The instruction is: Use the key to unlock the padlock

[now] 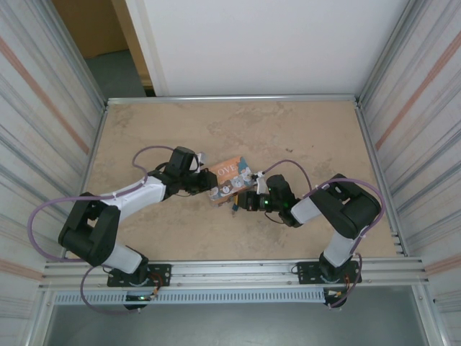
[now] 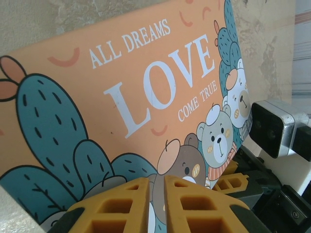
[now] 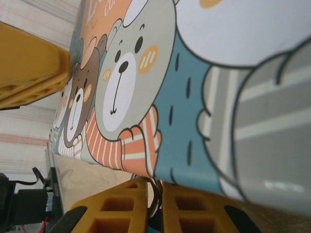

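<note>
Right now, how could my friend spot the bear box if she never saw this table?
Find the middle of the sandy table, where the left pincer and the right pincer almost meet. The box lies between them. What sets it apart: its orange top, white LOVE letters, teal cactuses and scarf-wearing bears.

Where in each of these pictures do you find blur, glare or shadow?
Top view: even light, only faint shadows on the table. Left wrist view: the box lettering is sharp, the background at far right pale and washed out. Right wrist view: the box's near part blurs, with a small glare spot low right.
</note>
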`<state>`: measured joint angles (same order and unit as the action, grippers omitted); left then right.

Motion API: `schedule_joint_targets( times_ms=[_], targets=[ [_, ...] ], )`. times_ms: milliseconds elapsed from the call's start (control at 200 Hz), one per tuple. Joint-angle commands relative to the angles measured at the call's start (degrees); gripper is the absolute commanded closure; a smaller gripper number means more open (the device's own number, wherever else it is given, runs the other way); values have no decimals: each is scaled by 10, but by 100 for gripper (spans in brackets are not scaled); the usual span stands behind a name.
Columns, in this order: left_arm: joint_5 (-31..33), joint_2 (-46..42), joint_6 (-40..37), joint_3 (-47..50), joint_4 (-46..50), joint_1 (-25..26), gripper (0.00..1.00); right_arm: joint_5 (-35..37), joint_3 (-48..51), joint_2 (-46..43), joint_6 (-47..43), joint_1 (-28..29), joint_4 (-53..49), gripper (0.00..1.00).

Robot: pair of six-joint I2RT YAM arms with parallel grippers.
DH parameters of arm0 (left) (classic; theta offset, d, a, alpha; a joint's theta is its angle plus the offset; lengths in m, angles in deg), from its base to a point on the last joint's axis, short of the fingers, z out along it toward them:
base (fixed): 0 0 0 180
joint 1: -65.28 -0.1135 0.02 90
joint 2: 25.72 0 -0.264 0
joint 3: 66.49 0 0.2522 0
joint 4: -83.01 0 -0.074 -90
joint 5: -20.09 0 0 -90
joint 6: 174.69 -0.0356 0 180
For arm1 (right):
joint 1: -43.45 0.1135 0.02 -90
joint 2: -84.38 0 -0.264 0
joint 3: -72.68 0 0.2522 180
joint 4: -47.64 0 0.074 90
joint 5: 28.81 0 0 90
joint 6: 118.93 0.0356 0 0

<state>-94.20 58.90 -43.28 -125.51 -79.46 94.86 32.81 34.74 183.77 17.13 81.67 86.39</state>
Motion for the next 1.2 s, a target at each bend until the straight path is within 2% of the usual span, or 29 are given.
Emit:
schedule_joint_targets(
  times_ms=[0, 200, 726, 1197],
  targets=[
    [8, 2, -5, 8, 44, 3, 85, -9, 5, -1, 4, 9, 9, 94],
    [12, -5, -5, 15, 46, 3, 85, 15, 17, -12, 14, 8, 9, 100],
    [14, -12, -4, 35, 47, 11, 85, 103, 57, -67, 71, 9, 21, 100],
    [21, -29, 1, 57, 43, 18, 85, 178, 62, -45, 161, 26, 75, 100]
  ],
)
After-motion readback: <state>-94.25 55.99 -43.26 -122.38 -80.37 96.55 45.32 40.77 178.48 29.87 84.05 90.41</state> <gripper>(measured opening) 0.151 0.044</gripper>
